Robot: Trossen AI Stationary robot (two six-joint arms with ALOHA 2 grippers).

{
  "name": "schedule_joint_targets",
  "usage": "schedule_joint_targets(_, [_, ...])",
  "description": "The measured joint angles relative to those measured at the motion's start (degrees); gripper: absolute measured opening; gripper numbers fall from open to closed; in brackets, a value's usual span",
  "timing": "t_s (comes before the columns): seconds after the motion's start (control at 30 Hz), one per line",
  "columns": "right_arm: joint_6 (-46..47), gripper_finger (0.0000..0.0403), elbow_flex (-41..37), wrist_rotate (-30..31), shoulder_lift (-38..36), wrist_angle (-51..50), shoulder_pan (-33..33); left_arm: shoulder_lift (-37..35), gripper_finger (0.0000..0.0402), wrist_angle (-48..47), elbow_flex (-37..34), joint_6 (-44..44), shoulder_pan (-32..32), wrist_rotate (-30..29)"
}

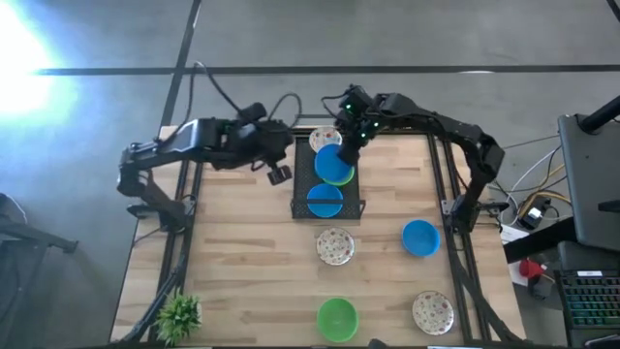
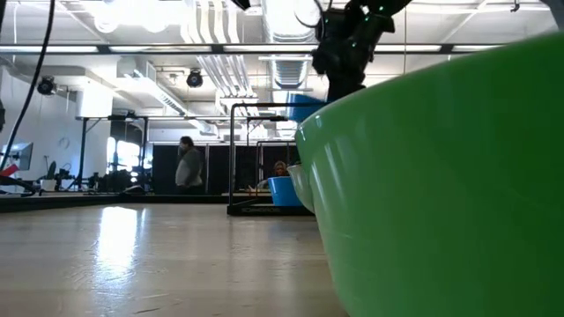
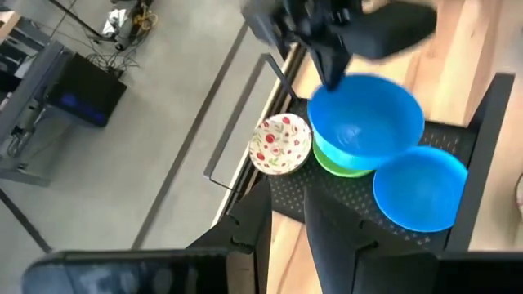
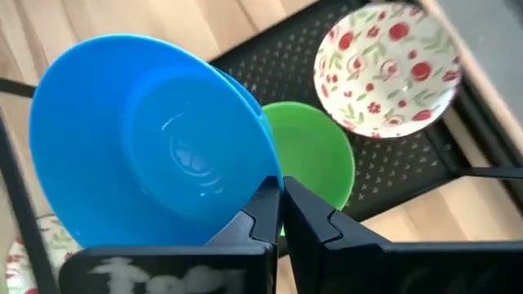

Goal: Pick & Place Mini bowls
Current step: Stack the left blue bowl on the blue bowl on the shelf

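A black mesh rack (image 1: 351,207) stands at the table's far middle. In it sit a white floral bowl (image 1: 324,138), a green bowl (image 4: 315,159) and a blue bowl (image 1: 325,201). My right gripper (image 1: 351,147) is shut on a second blue bowl (image 4: 155,139) just above the green one. On the table rest a floral bowl (image 1: 335,245), a blue bowl (image 1: 420,237), a green bowl (image 1: 337,318) and another floral bowl (image 1: 432,312). My left gripper (image 1: 279,174) hangs open just left of the rack, touching nothing. My right gripper pinches the blue bowl's rim (image 4: 263,159) between its two fingers, one finger (image 4: 257,216) inside the bowl and one (image 4: 310,216) outside. It comes from above on the rack's far right side. The bowl is lifted and tilted over the green bowl.
A small potted plant (image 1: 179,315) stands at the near left corner. In the low view the near green bowl (image 2: 441,176) fills the right side, with people in the room behind. Bare wood lies left of the rack and along the near left.
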Motion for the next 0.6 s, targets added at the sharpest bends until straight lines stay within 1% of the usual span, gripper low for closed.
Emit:
schedule_joint_targets(0.27, [-1.64, 0.0008, 0.00, -1.32, 5.73, -0.07, 1.87, -2.92, 0.0078, 0.03, -0.02, -1.07, 0.00, 0.01])
schedule_joint_targets(0.4, [-2.16, 0.0008, 0.00, -2.58, 7.16, -0.05, 2.60, -3.11, 0.0078, 0.04, -0.02, -1.33, 0.00, 0.01])
schedule_joint_targets(0.6, [-1.66, 0.0008, 0.00, -2.88, 9.64, -0.12, 3.08, -2.81, 0.0078, 0.05, -0.02, -1.32, 0.00, 0.02])
